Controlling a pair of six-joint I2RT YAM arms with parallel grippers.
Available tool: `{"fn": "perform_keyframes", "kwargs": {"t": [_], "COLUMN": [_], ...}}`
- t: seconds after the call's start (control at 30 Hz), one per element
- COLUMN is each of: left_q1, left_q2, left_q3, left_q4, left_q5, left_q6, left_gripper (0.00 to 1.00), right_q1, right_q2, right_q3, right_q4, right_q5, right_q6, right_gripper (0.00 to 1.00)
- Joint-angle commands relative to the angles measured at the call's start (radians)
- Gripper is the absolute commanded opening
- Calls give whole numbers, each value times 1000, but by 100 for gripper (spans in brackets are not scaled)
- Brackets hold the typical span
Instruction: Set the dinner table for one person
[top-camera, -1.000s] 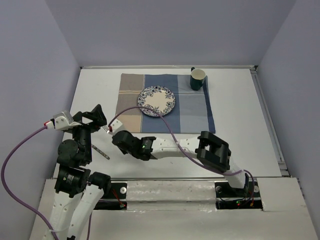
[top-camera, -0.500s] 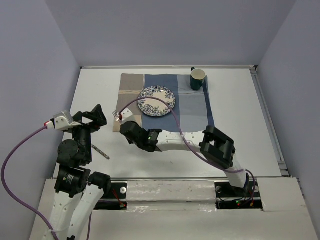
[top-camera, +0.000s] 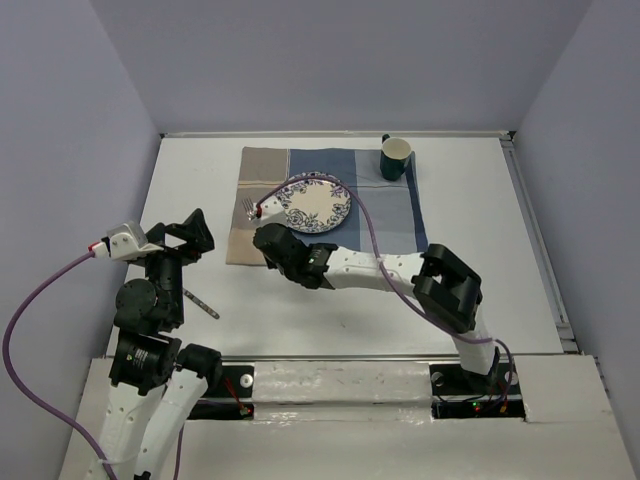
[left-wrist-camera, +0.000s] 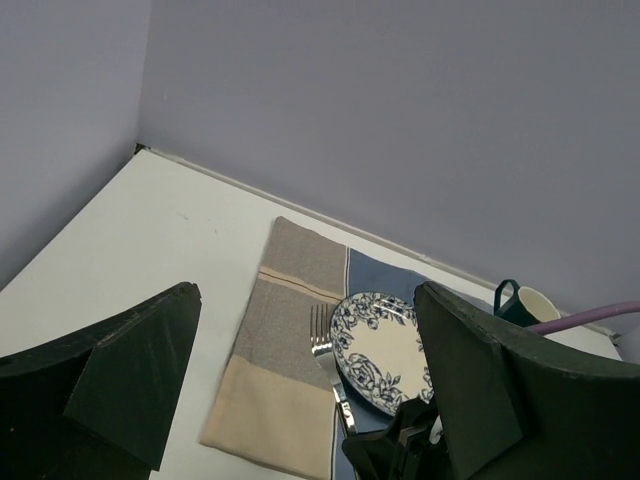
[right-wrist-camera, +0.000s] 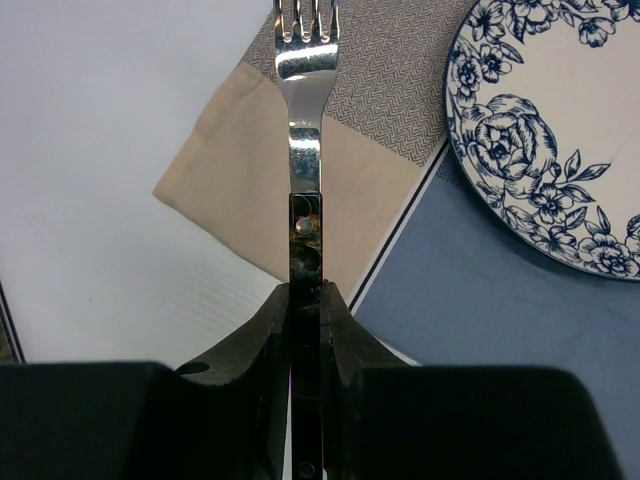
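Dinner table: white top spanning the floor of the top view, carrying everything else.
Placemat: striped cloth lying toward 12 o'clock on the table.
Plate: on the placemat, with the mug at its 2 o'clock.
Right gripper: clamped on the handle of the fork, tines above the mat's tan part at the plate's 9 o'clock.
Left gripper: jaws wide apart, at the plate's 8 o'clock.

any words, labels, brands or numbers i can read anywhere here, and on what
None can be read.
The plate carries only a blue flower pattern.
The mug shows a plain dark green side.
The fork in the right gripper shows rivets on its handle but no stamp.
The placemat has only plain colour blocks.
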Motion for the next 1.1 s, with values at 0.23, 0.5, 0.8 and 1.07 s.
{"fn": "perform_keyframes", "kwargs": {"t": [0.23,0.5,0.8,1.07], "left_q1": [12,-16,-129,-183], "left_q2": [2,-18,-61,-63], "left_q3": [-11,-15,-8,-2], "left_q4": [63,63,63,61], "left_q5": [61,103,75,60], "left_q6": [-26,-32,-26,-17], "left_gripper": [99,99,99,99], "right_q1": [-115,-145,-164,-193], "right_q2": [-36,203,468,593], "right_q3": [44,313,709,829], "right_q4": [104,86,-43,-107], "right_q5": [61,89,122,112], "right_q6": [93,254,319,379], "right_gripper": [0,0,0,0]}}
